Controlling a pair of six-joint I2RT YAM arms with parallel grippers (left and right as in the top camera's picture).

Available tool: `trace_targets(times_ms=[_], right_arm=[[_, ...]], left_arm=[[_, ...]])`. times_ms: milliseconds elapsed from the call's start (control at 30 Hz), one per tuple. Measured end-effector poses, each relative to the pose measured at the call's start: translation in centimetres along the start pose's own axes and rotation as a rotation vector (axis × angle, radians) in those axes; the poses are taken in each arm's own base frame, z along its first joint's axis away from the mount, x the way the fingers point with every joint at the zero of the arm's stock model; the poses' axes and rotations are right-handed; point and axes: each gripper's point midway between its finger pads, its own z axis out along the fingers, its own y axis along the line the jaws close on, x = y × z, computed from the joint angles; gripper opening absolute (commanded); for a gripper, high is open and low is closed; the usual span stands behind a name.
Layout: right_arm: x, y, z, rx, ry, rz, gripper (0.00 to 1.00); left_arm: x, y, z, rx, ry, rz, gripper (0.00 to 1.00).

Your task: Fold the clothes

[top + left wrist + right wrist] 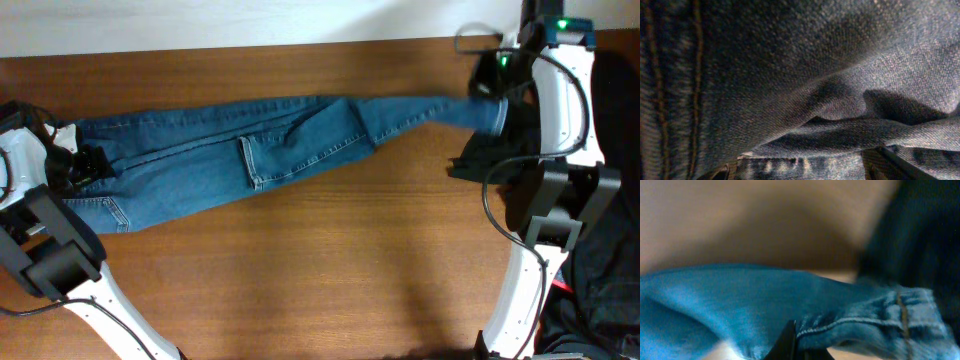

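Note:
The blue denim jeans (270,150) lie stretched across the wooden table (330,260), waist at the left and leg ends at the right, a back pocket facing up. My left gripper (88,162) is at the waist end. In the left wrist view denim (805,75) fills the frame but for the fingertips at the bottom edge. My right gripper (492,95) is at the leg end near the table's far right. In the right wrist view a dark finger (788,342) is pressed against the stitched hem (865,322), and the leg is lifted a little off the table.
A pile of dark cloth (605,250) lies at the right edge beside the right arm, and a black piece (472,160) sticks out onto the table. A white wall runs along the table's far edge (250,20).

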Motion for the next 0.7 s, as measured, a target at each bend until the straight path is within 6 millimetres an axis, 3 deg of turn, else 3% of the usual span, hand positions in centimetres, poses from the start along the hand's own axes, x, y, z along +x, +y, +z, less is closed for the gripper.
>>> trace_targets(times_ms=[133,267,300,333,400,467,533,633,667,700], right_arm=[[1.0,-3.6,2.5,0.142,0.034,0.051,0.04],[-1.0,-3.3,3.1,0.123,-0.044,0.029,0.04],[-2.0,-2.7,3.1,0.094,-0.081,0.019,0.04],[-4.2,-0.9,2.9,0.009,-0.166,-0.008,0.04],[-5.7,0.8,2.7,-0.073,-0.226,-0.042,0.07],[-8.4,5.1,1.3,-0.272,-0.345,-0.136,0.08],[-9.7,8.7,-0.6,-0.437,-0.420,-0.228,0.08],[-9.3,11.8,-2.9,-0.569,-0.434,-0.322,0.09],[-8.8,12.4,-3.3,-0.588,-0.419,-0.342,0.13],[-8.1,12.4,-3.3,-0.584,-0.386,-0.339,0.23]], left_arm=[[0.0,0.0,0.0,0.000,0.000,0.000,0.79],[0.0,0.0,0.0,0.001,0.000,0.000,0.79],[0.0,0.0,0.0,0.001,0.000,0.000,0.79],[0.0,0.0,0.0,0.001,0.001,0.000,0.79],[0.0,0.0,0.0,0.001,0.001,0.000,0.79],[0.0,0.0,0.0,0.001,0.002,0.000,0.79],[0.1,0.0,0.0,0.002,0.005,-0.001,0.79],[0.2,-0.1,0.0,0.003,0.009,-0.001,0.79],[0.2,-0.1,0.0,0.003,0.009,-0.001,0.79],[0.2,-0.1,0.0,0.004,0.009,-0.001,0.79]])
